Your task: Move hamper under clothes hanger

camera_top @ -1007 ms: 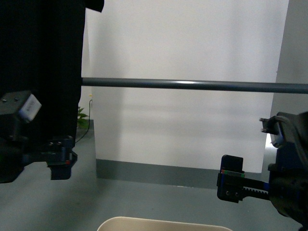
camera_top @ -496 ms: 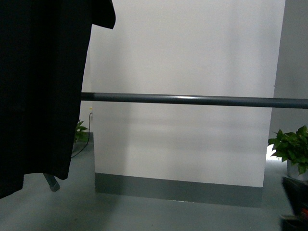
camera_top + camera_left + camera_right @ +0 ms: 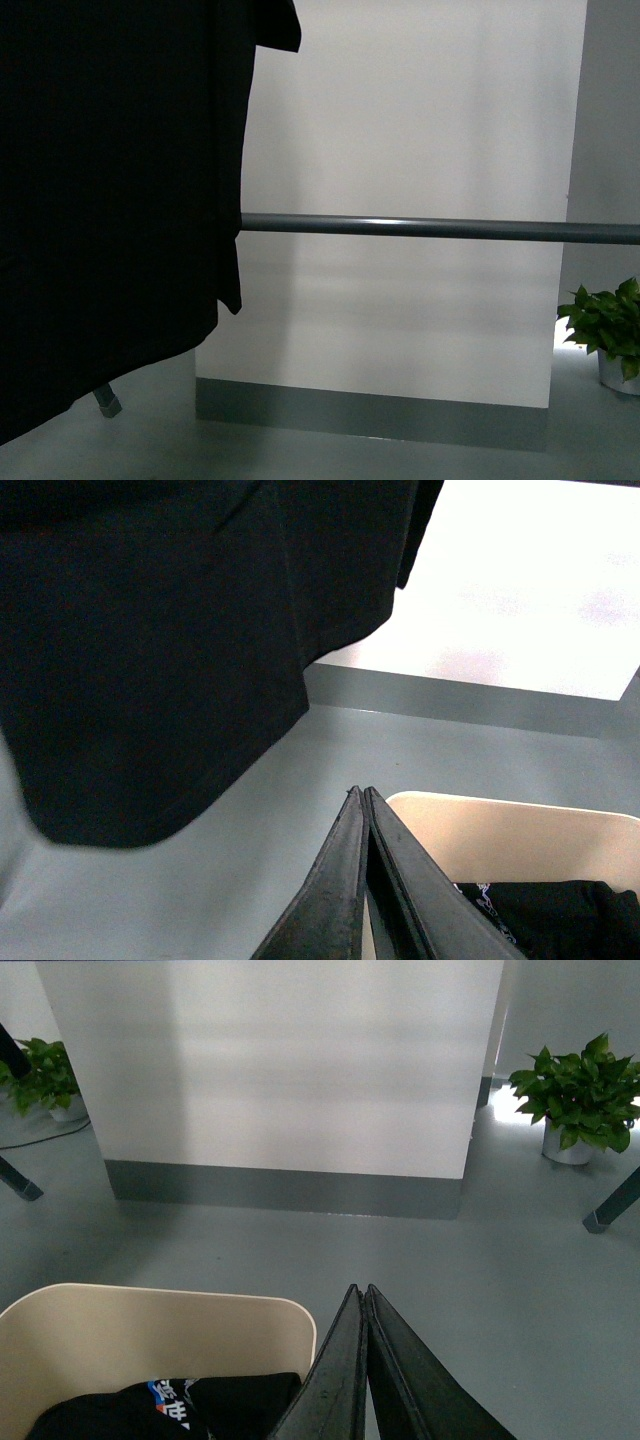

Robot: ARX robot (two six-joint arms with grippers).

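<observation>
The clothes hanger's dark grey horizontal bar [image 3: 430, 228] crosses the front view, with a black T-shirt [image 3: 110, 200] hanging over its left part; one angled leg foot [image 3: 106, 401] shows below the shirt. The beige hamper is out of the front view. It shows in the left wrist view [image 3: 520, 840] and the right wrist view [image 3: 130, 1345], holding dark clothes [image 3: 170, 1410]. My left gripper [image 3: 362, 792] is shut and empty beside the hamper's rim. My right gripper [image 3: 360, 1288] is shut and empty beside the hamper's other corner. The black shirt [image 3: 180, 630] hangs just ahead of the left gripper.
A white wall panel with a grey skirting [image 3: 370, 415] stands behind the rack. Potted plants sit on the grey floor at the right [image 3: 608, 330] [image 3: 575, 1090] and at the left [image 3: 45, 1075]. A rack leg [image 3: 612, 1205] shows in the right wrist view.
Both arms have dropped out of the front view and the hamper's rim is no longer seen there. The view has shifted: the black shirt now fills more of the left, and the bar sits lower.
</observation>
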